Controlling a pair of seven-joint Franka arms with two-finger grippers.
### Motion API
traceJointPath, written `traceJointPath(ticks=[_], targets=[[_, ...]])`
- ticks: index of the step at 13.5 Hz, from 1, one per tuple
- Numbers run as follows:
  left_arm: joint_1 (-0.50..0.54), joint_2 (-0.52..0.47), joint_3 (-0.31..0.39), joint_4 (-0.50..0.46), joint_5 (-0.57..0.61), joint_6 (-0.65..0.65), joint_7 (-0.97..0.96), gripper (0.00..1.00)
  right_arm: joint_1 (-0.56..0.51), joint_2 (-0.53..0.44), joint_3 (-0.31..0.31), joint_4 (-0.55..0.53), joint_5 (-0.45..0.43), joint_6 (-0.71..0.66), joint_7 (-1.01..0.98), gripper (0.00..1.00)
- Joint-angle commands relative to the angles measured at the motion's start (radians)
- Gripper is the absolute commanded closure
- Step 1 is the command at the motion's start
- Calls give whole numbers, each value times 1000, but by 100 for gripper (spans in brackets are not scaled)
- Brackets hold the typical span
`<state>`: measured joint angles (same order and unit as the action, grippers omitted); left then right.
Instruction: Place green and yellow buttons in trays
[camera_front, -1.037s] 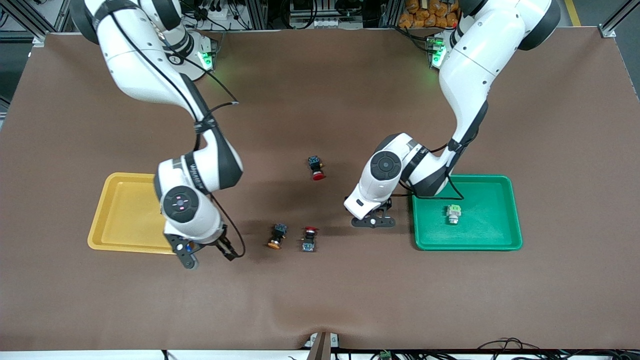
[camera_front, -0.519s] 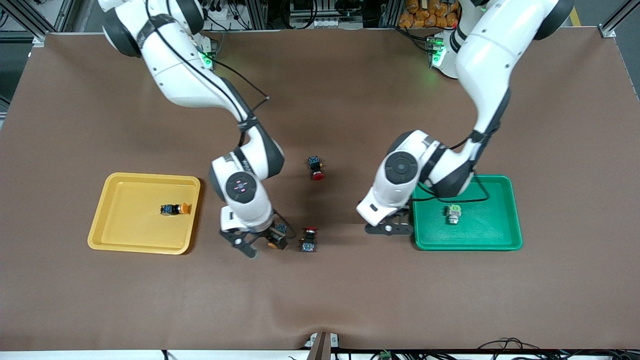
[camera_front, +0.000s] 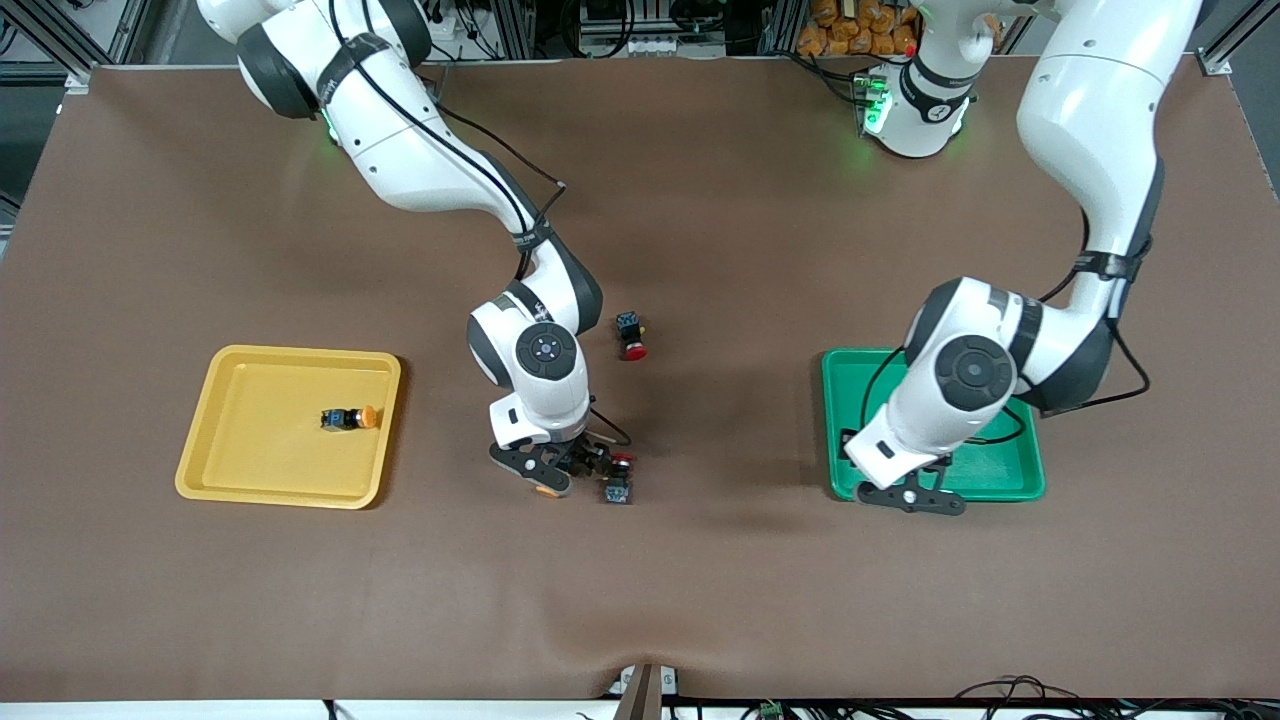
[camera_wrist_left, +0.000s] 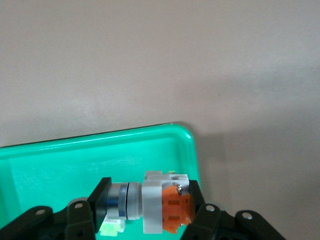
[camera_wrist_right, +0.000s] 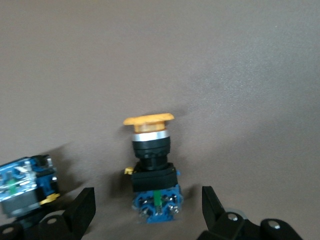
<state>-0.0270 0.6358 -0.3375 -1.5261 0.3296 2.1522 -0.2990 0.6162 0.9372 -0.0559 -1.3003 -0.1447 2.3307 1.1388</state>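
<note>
1. Front view gives you no readable writing.
2. Your right pincer (camera_front: 560, 470) stands wide around the black-bodied, orange-yellow-capped push-button switch (camera_wrist_right: 151, 160) on the brown tabletop (camera_front: 700, 600), just beside a red-capped black switch (camera_front: 618, 478).
3. Your left pincer (camera_wrist_left: 145, 222) grips a whitish-grey, orange-ended switch (camera_wrist_left: 150, 207) over the green plastic tray's (camera_front: 1010, 480) corner nearest the camera.
4. Another orange-capped black switch (camera_front: 348, 418) lies in the yellow plastic tray (camera_front: 250, 495).
</note>
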Motion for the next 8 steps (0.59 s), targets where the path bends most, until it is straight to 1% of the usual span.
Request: traceJointPath(ticks=[1,2,5,6,8], targets=[[60,-28,-9,-48,-7,-9,81,85,0,9,-9,4,-19,-1,-8,70],[80,-24,-9,-49,-7,-5,105,84,-6,8,-13,4,-19,-1,-8,76],[139,-4,-9,-60,-7,17,182,83,-36,-37,-25,4,-16,-19,-13,77],[166,-4,-9,-87,-7,47,213,83,-58,-52,-25,7,-15,-63,-13,77],[231,-7,-21,-159,-7,133,279,81,-120,-141,-24,15,-13,-210,-27,76]])
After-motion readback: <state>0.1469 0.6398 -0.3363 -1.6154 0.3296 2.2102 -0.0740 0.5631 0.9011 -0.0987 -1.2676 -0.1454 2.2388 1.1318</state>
